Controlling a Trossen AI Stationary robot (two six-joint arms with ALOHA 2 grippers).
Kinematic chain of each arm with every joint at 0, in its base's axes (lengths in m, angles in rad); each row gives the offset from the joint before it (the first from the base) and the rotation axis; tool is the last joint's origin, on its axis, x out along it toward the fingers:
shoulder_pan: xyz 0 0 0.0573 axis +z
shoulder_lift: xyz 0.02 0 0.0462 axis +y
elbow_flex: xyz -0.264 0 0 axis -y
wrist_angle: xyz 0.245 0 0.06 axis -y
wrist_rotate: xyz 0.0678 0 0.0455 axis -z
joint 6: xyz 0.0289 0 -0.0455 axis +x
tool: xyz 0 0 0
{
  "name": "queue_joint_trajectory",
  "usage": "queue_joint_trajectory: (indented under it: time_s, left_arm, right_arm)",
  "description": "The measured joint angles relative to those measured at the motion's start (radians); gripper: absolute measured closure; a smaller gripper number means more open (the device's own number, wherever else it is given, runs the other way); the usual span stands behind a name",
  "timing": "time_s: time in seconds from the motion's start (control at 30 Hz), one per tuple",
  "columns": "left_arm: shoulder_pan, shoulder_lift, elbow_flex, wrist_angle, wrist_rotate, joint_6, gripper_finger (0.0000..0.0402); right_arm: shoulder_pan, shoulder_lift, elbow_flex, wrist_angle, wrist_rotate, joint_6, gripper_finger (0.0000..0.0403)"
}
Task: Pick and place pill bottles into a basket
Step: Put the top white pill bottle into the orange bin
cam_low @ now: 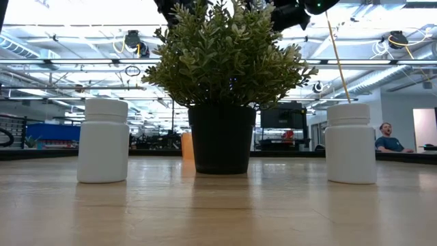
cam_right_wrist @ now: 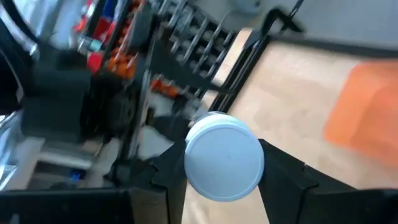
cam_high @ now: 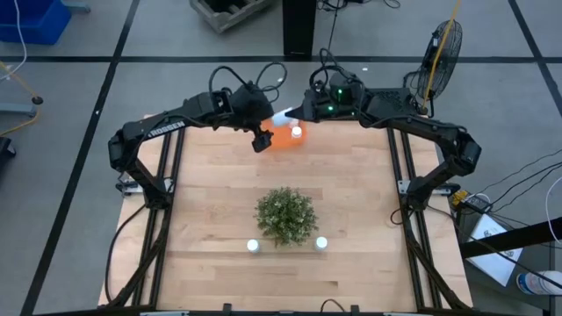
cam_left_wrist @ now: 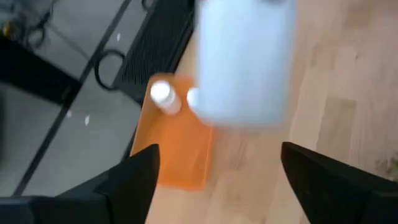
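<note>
Closest to me on the wooden surface [cam_high: 211, 211] I've got two pill bottles, one [cam_low: 102, 140] left of the potted plant [cam_low: 222, 82] and the other [cam_low: 350, 142] right of it, both upright. Further back sits the orange basket [cam_left_wrist: 177, 149] with two bottles inside. My left tool [cam_left_wrist: 217, 174] hangs over the basket with its fingers spread wide, and a blurry bottle [cam_left_wrist: 242, 59] is just past them, above the basket's edge. My right tool [cam_right_wrist: 224, 171] is up near the far edge, pinching that same bottle [cam_right_wrist: 224, 155].
</note>
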Motion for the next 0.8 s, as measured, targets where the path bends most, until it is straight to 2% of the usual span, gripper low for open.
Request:
queue_joint_trajectory:
  time_s: [0.13, 0.3, 0.57, 0.67, 0.8]
  left_arm:
    - [0.014, 0.000, 0.000, -0.101, 0.000, -0.053, 0.0035]
    - [0.040, -0.001, -0.046, -0.136, 0.002, -0.104, 0.0015]
    - [0.076, -0.076, -0.193, -0.130, 0.059, -0.159, 0.0012]
    - [0.083, -0.118, -0.250, -0.120, 0.063, -0.190, 0.0012]
    - [0.095, -0.164, -0.325, -0.094, 0.071, -0.225, 0.0011]
  right_arm:
    - [-0.023, 0.000, 0.000, -0.004, 0.064, -0.044, 0.0260]
    - [-0.031, 0.025, 0.000, -0.044, 0.140, -0.125, 0.0260]
    - [-0.035, 0.159, 0.006, -0.038, 0.114, -0.213, 0.0260]
    - [-0.035, 0.221, 0.067, -0.102, 0.124, -0.298, 0.0260]
    - [-0.030, 0.314, 0.211, -0.240, 0.205, -0.460, 0.0260]
